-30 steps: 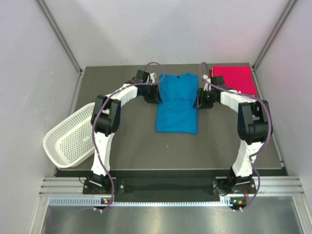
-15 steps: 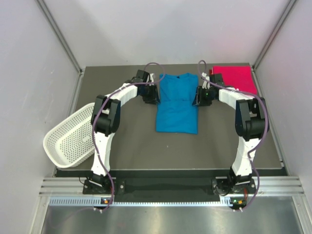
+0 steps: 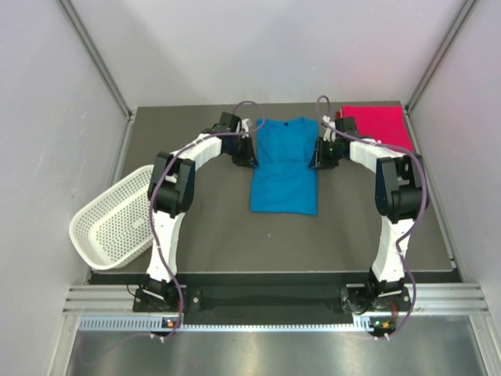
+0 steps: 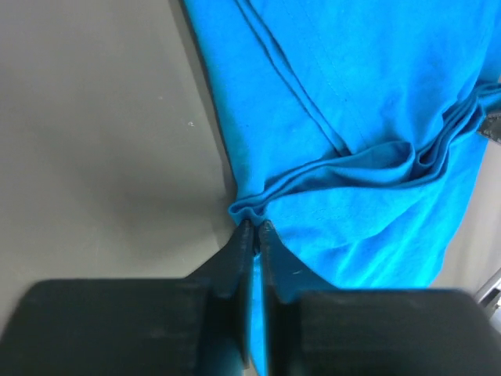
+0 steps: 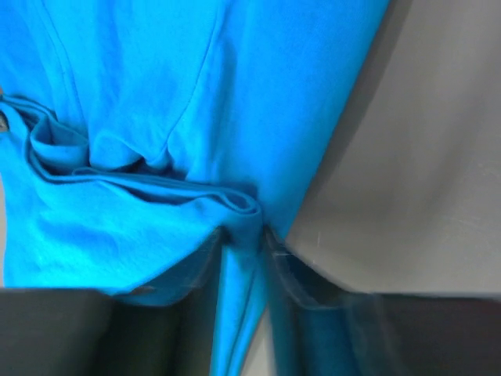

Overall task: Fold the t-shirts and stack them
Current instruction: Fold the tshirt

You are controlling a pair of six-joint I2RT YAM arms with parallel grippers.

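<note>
A dark grey table (image 3: 211, 227) is sitting inside a white-walled booth, seen from above. The blue t-shirt (image 3: 284, 176) is lying flat at the middle of the far half, collar away from the arms. The pink-red t-shirt (image 3: 377, 125) is resting folded in the far right corner. A white mesh basket (image 3: 109, 223) is tilting off the table's left edge. The left gripper (image 3: 246, 154) and the right gripper (image 3: 319, 155) are pressing in on opposite edges of the blue t-shirt, level with a crease across it.

Over to the left wrist: the fingers (image 4: 233, 262) are squeezed almost together, nipping a small bunched fold at the blue cloth's edge.

Right wrist now: its fingers (image 5: 288, 274) are clamping a thicker gathered fold, blue cloth filling the gap between them.
</note>
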